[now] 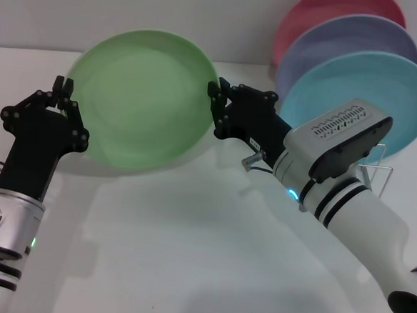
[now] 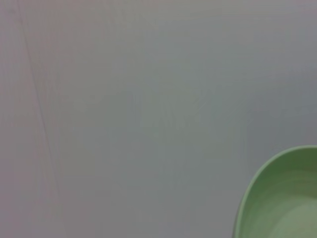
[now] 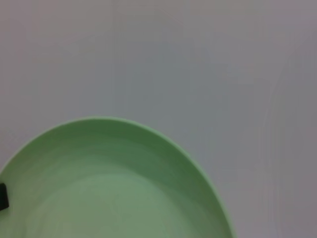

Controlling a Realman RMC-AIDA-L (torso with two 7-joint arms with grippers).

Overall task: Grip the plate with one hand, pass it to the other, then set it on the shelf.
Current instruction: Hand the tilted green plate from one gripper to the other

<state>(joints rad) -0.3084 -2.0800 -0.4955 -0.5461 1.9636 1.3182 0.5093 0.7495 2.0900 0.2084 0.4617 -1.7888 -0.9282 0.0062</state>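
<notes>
The light green plate (image 1: 144, 98) is held up in the air, tilted toward me, between both arms. My right gripper (image 1: 215, 107) is shut on the plate's right rim. My left gripper (image 1: 67, 112) has its black fingers right at the plate's left rim; I cannot tell if they touch it. The plate's rim shows in the left wrist view (image 2: 282, 198), and its inner face fills the lower part of the right wrist view (image 3: 109, 183). The silver wire shelf (image 1: 381, 168) stands at the right, behind my right arm.
A red plate (image 1: 326, 14), a lavender plate (image 1: 346, 37) and a light blue plate (image 1: 357, 81) stand upright in the shelf at the back right. The white table (image 1: 187, 255) spreads below the arms. A white wall is behind.
</notes>
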